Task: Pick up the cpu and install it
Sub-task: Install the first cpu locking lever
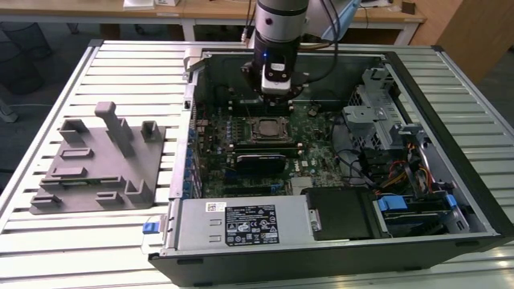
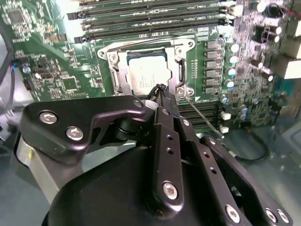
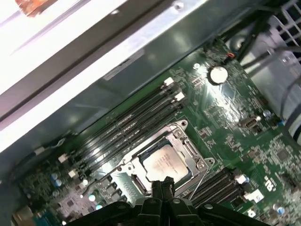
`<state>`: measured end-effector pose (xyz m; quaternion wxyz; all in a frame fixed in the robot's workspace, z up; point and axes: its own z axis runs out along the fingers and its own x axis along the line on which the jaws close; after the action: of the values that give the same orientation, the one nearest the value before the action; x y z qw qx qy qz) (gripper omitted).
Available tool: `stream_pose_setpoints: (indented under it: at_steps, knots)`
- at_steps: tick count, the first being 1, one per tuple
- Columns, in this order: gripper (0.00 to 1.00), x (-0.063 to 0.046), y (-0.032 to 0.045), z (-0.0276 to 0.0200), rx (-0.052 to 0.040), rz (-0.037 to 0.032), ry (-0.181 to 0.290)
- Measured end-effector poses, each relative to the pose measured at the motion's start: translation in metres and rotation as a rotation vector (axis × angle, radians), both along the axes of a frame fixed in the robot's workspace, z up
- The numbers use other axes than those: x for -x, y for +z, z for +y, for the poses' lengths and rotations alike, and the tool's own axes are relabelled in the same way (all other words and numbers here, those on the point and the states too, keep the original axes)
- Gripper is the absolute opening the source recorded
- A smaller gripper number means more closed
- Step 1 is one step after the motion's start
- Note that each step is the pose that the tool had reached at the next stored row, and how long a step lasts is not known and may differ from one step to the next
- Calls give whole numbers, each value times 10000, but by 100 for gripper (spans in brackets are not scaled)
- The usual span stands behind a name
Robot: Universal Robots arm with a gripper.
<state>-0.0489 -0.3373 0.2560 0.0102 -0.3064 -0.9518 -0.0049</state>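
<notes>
- Start at the exterior view's left: you have the grey plastic tray (image 1: 88, 180) with its upright posts lying on the slatted table (image 1: 80, 241), well apart from the arm.
- Just beside the tray, toward the exterior view's right, stands the open computer case (image 1: 321, 265). Its power supply (image 1: 241, 223) runs along the near wall.
- Inside the case you see the green motherboard (image 1: 317, 135), and near its middle the metal-framed socket (image 1: 250, 133).
- The cpu (image 1: 268, 129) lies flat inside that socket frame with its silvery top up. You can check this in both wrist views (image 2: 146, 70) (image 3: 164, 164), where the frame (image 2: 181, 70) (image 3: 188, 146) surrounds it on all sides.
- Your gripper (image 1: 275, 90) hangs over the board on the far side of the socket.
- In both wrist views the gripper (image 2: 162, 92) (image 3: 162, 186) has its two black fingers pressed together with nothing between them. The tips sit over the socket's edge just beside the cpu, and you cannot tell whether they touch it.
- Rows of dark memory slots (image 2: 150, 19) (image 3: 127, 127) run alongside the socket.
- Furthest toward the exterior view's right sits the metal drive cage (image 1: 377, 114), with a blue tab (image 1: 393, 201) nearer the front.
</notes>
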Motion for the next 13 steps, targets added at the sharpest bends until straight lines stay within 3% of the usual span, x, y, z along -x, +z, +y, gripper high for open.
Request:
stream_pose_setpoints:
  at_steps: [13]
  knots:
    - [11,0,-7,0,1,1,2314]
